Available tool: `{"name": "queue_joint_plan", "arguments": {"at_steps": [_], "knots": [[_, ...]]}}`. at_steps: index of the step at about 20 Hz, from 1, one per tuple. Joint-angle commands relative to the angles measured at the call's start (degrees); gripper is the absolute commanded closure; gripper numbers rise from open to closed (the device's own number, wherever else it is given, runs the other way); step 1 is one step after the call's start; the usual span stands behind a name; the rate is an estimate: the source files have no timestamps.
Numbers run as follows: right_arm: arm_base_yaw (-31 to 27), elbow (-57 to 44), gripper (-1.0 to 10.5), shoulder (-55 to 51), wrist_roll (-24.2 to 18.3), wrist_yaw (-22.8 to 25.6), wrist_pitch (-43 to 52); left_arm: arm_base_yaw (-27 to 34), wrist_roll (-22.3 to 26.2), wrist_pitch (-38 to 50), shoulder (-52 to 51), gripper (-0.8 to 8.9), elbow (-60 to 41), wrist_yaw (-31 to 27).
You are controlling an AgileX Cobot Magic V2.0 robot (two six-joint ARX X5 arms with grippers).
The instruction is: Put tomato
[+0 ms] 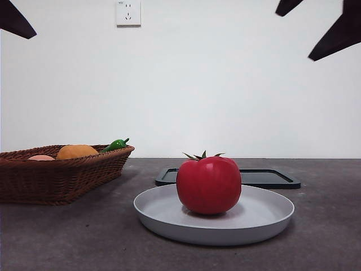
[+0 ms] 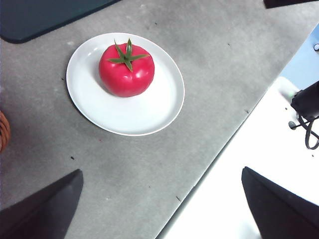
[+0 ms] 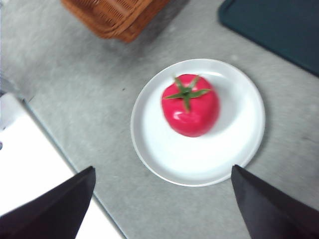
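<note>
The glossy red tomato [image 1: 208, 184] with a green spiky stem stands upright on a shallow white plate [image 1: 265, 217] at the middle of the table. From above it shows on that plate, the tomato [image 2: 126, 69] in the left wrist view and the tomato [image 3: 190, 105] in the right wrist view. My left gripper [image 2: 162, 209] hangs high over the table's near edge, open and empty. Also raised and well clear of the plate [image 3: 234, 149], my right gripper [image 3: 162, 204] is open and holds nothing. Black tips show at both top corners of the front view.
A brown wicker basket [image 1: 62, 175] at the left holds an orange round fruit [image 1: 76, 151], a small green pepper [image 1: 115, 145] and a pinkish item. A flat black tray [image 1: 271, 178] lies behind the plate. The table's edge [image 2: 219, 149] runs close by the plate.
</note>
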Motion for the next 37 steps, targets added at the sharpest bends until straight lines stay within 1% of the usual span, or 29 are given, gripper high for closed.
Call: {"name": "queue_joint_plan", "arguments": {"at_steps": [1, 4, 8, 10, 13, 15, 18, 20, 33, 35, 36, 37], "knots": [[2.1, 1.0, 5.1, 2.3, 0.2, 0.0, 2.5, -0.2, -0.1, 0.4, 0.3, 3.15, 1.2, 0.2], [4.5, 1.0, 5.1, 5.8, 0.3, 0.2, 7.3, -0.2, -0.1, 0.4, 0.3, 3.15, 1.3, 0.2], [7.3, 1.0, 5.1, 12.7, 0.3, 3.6, 13.9, -0.2, -0.1, 0.4, 0.3, 3.15, 1.2, 0.2], [8.4, 1.0, 5.1, 17.0, 0.2, 4.7, 16.8, -0.2, -0.1, 0.3, 0.3, 3.15, 1.3, 0.2], [9.6, 1.0, 5.1, 22.9, 0.2, 5.0, 20.8, -0.2, -0.1, 0.3, 0.3, 3.15, 1.2, 0.2], [10.1, 1.0, 5.1, 26.1, 0.3, 6.4, 22.6, -0.2, -0.1, 0.3, 0.3, 3.15, 1.2, 0.2], [10.6, 1.0, 5.1, 30.0, 0.2, 8.8, 24.2, -0.2, -0.1, 0.3, 0.3, 3.15, 1.2, 0.2], [10.9, 1.0, 4.6, 31.7, 0.2, 10.0, 25.2, -0.2, -0.1, 0.3, 0.3, 3.15, 1.2, 0.2], [11.4, 1.0, 4.5, 38.3, 0.3, 11.0, 27.7, -0.2, -0.1, 0.3, 0.3, 3.18, 1.2, 0.2], [11.7, 1.0, 4.7, 38.6, 0.3, 11.0, 27.7, -0.2, -0.1, 0.3, 0.3, 3.18, 1.2, 0.2], [11.9, 1.0, 5.1, 38.7, 0.3, 11.0, 27.6, -0.2, -0.1, 0.3, 0.3, 3.18, 1.2, 0.2], [11.9, 1.0, 5.8, 38.7, 0.3, 11.0, 27.5, -0.2, -0.1, 0.3, 0.3, 3.18, 1.2, 0.2]]}}
